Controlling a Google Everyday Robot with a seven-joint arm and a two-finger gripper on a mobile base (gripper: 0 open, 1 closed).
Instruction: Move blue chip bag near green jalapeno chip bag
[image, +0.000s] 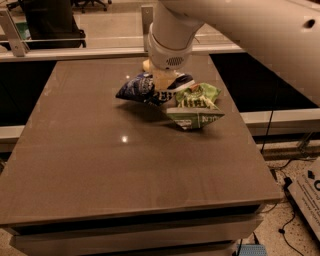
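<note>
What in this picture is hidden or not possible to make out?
Camera view:
- blue bag: middle hidden by the claw gripping it, over the table's far side.
- green bag: left edge partly covered by the blue bag; contact unclear.
- yellow thing: mostly behind the arm.
- arm: cut by the top edge.

jaws on the blue chip bag (135, 89) hide its middle — arm (240, 27) cropped
</note>
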